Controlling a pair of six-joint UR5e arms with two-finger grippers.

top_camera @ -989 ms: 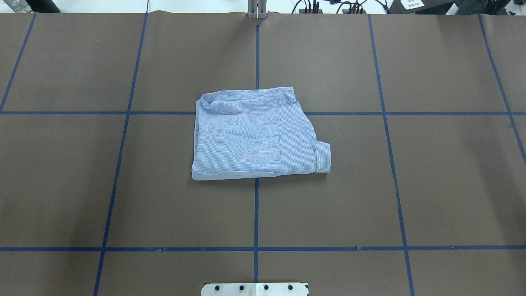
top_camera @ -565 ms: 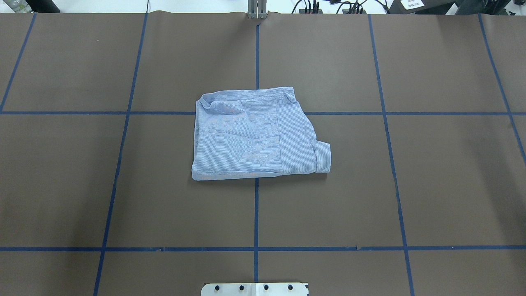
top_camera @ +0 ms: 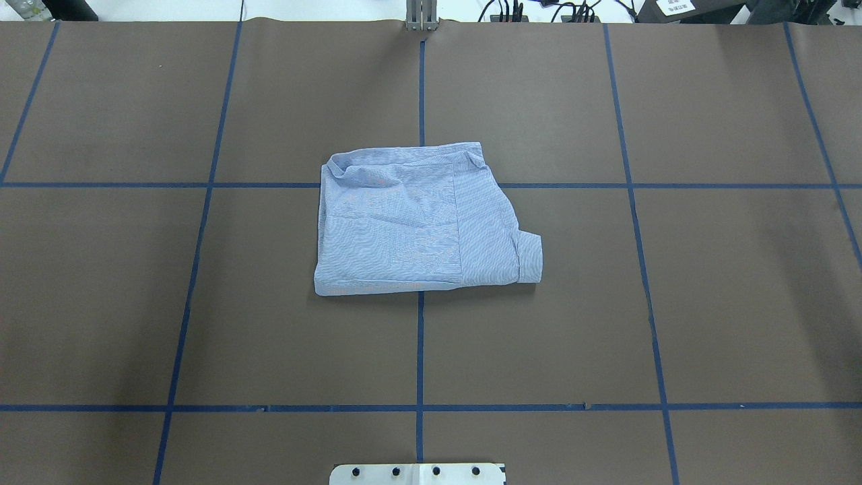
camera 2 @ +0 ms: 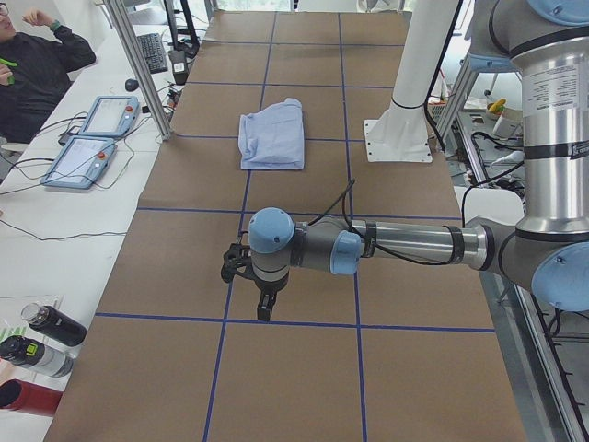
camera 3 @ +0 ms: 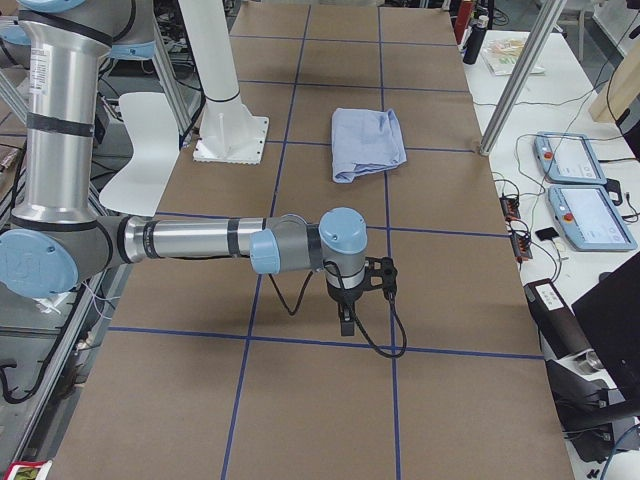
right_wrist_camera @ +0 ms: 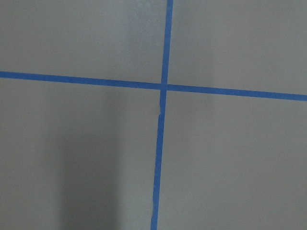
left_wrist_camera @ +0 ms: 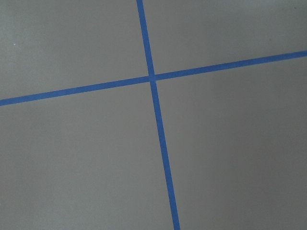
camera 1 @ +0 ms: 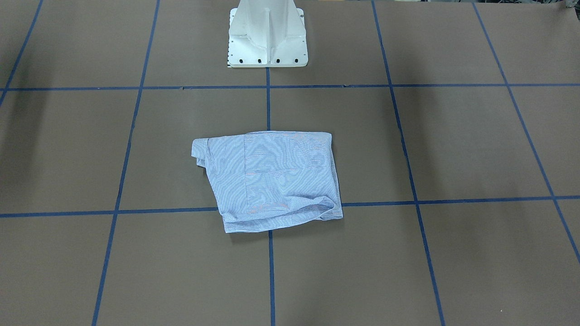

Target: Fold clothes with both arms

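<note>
Fingers [camera 2: 264, 310] of left arm [camera 2: 405, 244] over table [top_camera: 673, 303], shirt [top_camera: 417, 222] well apart

Even overhead light lies flat on the brown tabletop [top_camera: 741, 303], leaving only faint, soft-edged shadows. Moiré ripples shimmer across the striped shirt [top_camera: 404, 229]. Both wrist views look slightly soft, the right one dimmer at lower left.

brown table [top_camera: 741, 303] — blue tape grid [top_camera: 419, 350]; white pedestal [camera 1: 267, 36]; pendants [camera 2: 85, 161]; bottles [camera 2: 51, 324]
</note>
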